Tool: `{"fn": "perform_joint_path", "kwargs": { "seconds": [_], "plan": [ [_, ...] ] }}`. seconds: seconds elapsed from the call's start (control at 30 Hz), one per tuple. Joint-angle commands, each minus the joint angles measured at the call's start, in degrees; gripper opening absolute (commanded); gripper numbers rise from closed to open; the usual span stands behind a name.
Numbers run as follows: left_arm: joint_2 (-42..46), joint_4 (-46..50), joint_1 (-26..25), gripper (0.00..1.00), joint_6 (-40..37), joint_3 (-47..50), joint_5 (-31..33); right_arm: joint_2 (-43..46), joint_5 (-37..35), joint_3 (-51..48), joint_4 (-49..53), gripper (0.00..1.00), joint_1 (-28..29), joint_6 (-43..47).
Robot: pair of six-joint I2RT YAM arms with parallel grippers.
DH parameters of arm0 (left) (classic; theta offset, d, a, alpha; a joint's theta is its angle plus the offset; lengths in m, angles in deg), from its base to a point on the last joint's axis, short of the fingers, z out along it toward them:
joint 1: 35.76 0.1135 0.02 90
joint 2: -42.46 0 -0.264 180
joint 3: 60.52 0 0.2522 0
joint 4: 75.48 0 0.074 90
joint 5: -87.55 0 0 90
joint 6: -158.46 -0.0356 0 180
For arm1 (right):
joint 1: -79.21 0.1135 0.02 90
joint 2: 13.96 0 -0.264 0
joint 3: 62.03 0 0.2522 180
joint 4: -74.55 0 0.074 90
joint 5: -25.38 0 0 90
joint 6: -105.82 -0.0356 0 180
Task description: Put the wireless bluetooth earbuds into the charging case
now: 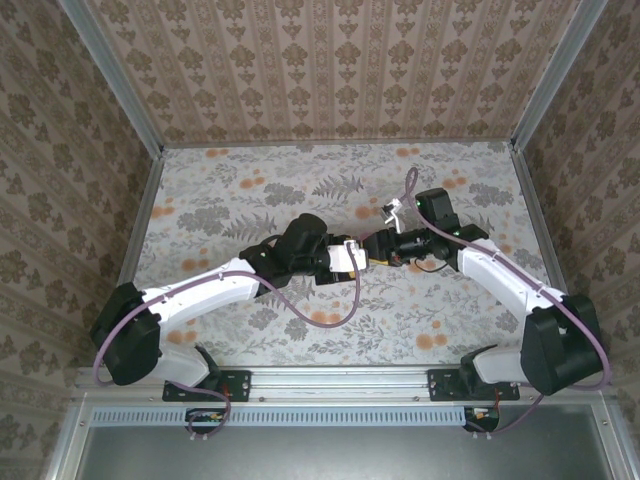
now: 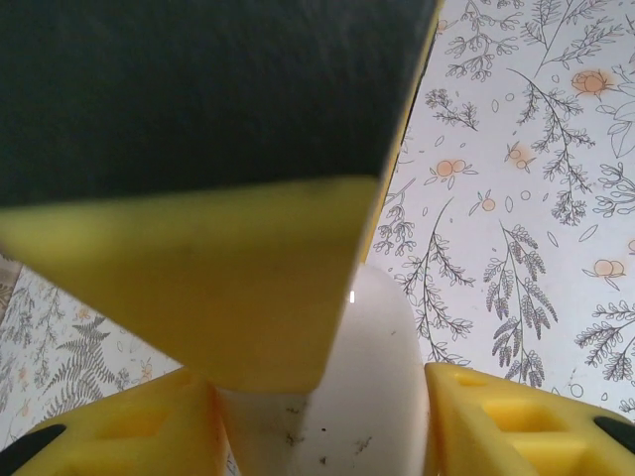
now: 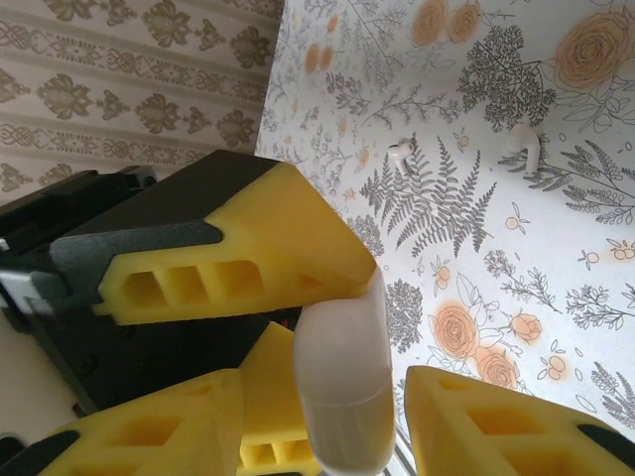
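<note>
The left fingers [image 2: 496,421] are gripping the white charging case [image 3: 342,377]. The right fingers [image 3: 496,416] are straddling it, though I cannot tell if they are touching. Two earbuds [image 3: 531,147] are lying on the worktop [image 3: 556,297], well apart from the case. An uneven squeeze risks twisting the smooth case loose.

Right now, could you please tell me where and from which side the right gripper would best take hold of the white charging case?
Probably the rounded part of the charging case left free by the left gripper, which pinches it. The right gripper faces it from the opposite side, open jaws flanking its smooth sides, so closing straight across that width looks best.
</note>
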Motion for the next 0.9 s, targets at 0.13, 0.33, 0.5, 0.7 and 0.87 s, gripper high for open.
{"fn": "perform_joint_path", "kwargs": {
  "seconds": [0.13, 0.33, 0.5, 0.7, 0.87],
  "plan": [
    [1.34, 1.3, -0.5, 0.51, -0.79, -2.13, -0.95, -2.28, -1.24, 2.68, 3.53, 0.42, 1.14, 3.28],
    [1.61, 1.62, -0.59, 0.51, -0.67, -2.22, -1.13, -2.42, -2.99, 2.7, 3.37, 0.32, 1.21, 3.34],
    [1.84, 1.28, -0.59, 0.62, -0.39, -2.06, -0.61, -1.45, -4.16, 2.15, 2.01, 0.23, 1.17, 3.59],
    [5.82, -3.42, 0.29, 0.93, 5.18, 1.34, -1.04, 2.09, -4.16, -0.57, -3.8, 0.21, 0.32, 3.42],
    [13.24, -8.5, 6.34, 0.94, 17.42, 6.22, -9.83, 7.5, -2.03, -5.0, -12.12, 0.22, -1.0, 6.6]
  ]
}}
